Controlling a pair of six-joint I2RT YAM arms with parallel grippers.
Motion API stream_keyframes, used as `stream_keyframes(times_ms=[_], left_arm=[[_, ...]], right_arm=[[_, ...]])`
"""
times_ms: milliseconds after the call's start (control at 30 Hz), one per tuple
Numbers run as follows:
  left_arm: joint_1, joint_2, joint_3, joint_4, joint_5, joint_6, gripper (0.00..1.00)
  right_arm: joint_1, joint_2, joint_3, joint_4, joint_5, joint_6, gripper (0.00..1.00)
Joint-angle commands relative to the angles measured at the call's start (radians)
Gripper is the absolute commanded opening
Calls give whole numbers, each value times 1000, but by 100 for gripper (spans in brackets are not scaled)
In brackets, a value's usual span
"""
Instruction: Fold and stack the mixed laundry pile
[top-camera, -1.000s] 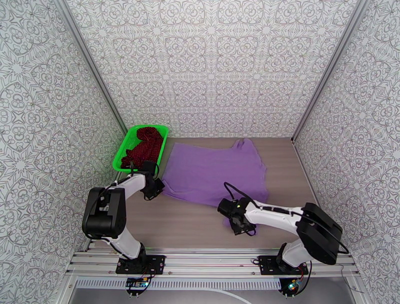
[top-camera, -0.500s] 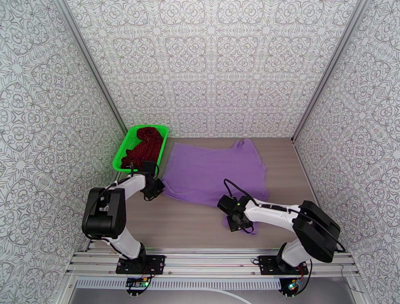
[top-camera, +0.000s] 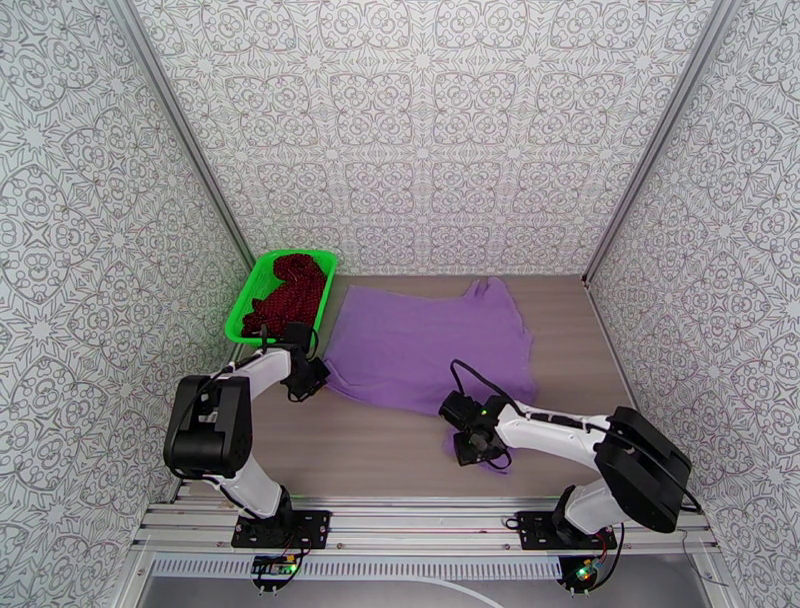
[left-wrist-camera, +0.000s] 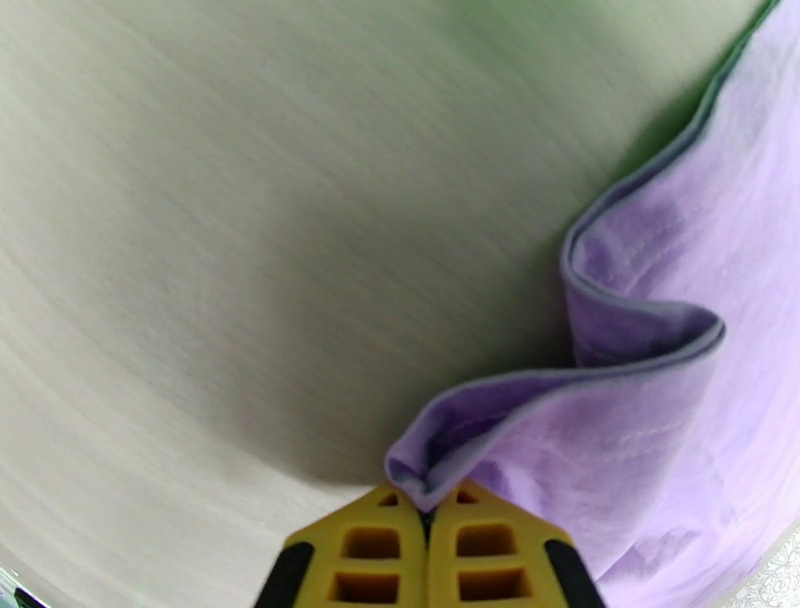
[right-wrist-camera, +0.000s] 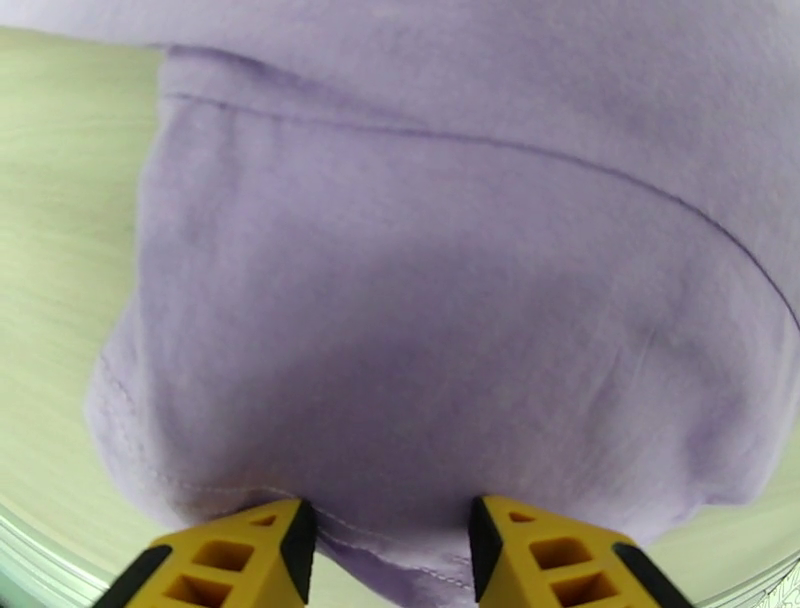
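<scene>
Between right fingers (right-wrist-camera: 262, 548): T-shirt (right-wrist-camera: 450, 300) hem | left fingers (left-wrist-camera: 378, 545): pinching T-shirt corner

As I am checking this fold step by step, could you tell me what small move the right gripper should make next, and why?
Probably close the right gripper: its jaws stand apart with a sleeve of the lavender T-shirt between them, while the left gripper is shut on a hem corner.
</scene>
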Motion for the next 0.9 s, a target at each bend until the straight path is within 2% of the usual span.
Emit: stream_keyframes(times_ms=[0,267,500,733,867], left_arm=[[-2,-19,-11,-2,9,14,0],[3,-18,1,-17,-7,27,0],[26,-22,4,-24,-20,42,0],[26,-11,-2,-9,-8,42,0],[25,-4,-3,-5,-2,42,0]], right_arm=[[22,-21,-43,-56,-70,7,49],[62,-58,-43,-99,-75,35,56],[83,-14,-44,-96,-22,57,56],[81,45,-43,-68,92,105,52],[80,87,-54,3,99,125,41]])
